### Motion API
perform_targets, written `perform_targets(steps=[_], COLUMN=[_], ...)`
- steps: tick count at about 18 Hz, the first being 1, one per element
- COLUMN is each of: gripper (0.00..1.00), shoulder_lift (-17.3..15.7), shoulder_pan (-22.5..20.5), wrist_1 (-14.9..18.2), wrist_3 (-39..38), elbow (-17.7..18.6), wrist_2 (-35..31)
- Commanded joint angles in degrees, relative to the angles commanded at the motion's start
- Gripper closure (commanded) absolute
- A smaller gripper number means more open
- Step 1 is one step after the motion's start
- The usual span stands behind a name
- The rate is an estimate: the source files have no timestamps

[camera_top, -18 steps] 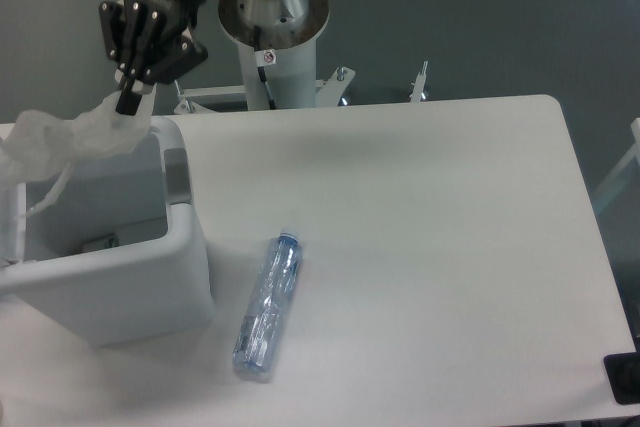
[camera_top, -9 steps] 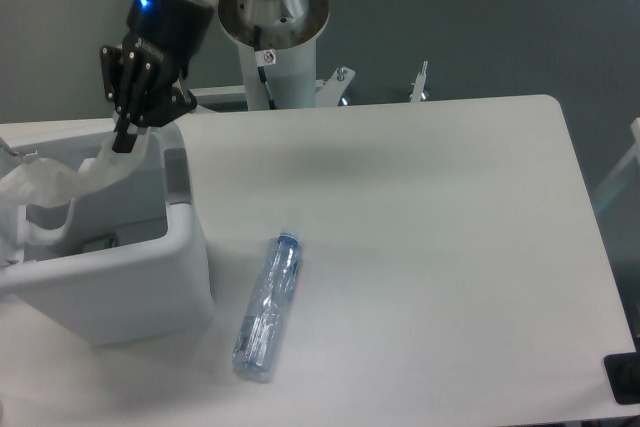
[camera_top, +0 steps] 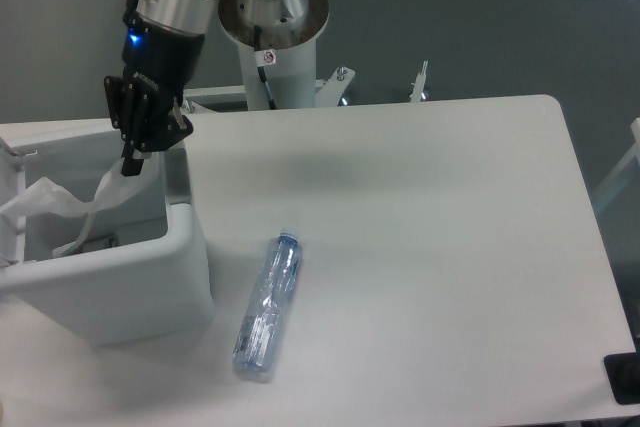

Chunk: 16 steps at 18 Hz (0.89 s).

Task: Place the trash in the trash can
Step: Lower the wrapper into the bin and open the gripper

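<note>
My gripper [camera_top: 130,164] hangs over the back right corner of the white trash can [camera_top: 120,292] at the table's left. It is shut on the crumpled translucent white wrapper [camera_top: 60,205], which trails down and left into the can's opening. The crushed clear bottle [camera_top: 268,304] with a bluish cap lies on the table just right of the can, cap pointing away from the front edge.
The arm's white pedestal [camera_top: 272,22] stands behind the table's rear edge. A dark object [camera_top: 624,377] pokes in at the front right corner. The white tabletop [camera_top: 430,247] stretches to the right of the bottle.
The gripper has gone down toward the can with the wrapper. The wrapper, earlier bunched above the rim, now hangs lower inside the opening. The bottle has not moved.
</note>
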<state>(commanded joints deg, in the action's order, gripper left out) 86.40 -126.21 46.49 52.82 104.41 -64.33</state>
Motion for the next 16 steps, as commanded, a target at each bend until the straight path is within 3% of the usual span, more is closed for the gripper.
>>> perform_targets(steps=[4,8,16], gripper=[0.95,0.93,0.93], shoulder_lift=[0.0,0.3,4.0], shoulder_pan=[2.5,3.3,6.3], wrist_1=[0.0,0.1,0.1], wrist_3=[0.9,0.9,0.4], elbow=[-0.6,-1.0,-1.1], wrist_2=[-4.2,-4.2,-5.0])
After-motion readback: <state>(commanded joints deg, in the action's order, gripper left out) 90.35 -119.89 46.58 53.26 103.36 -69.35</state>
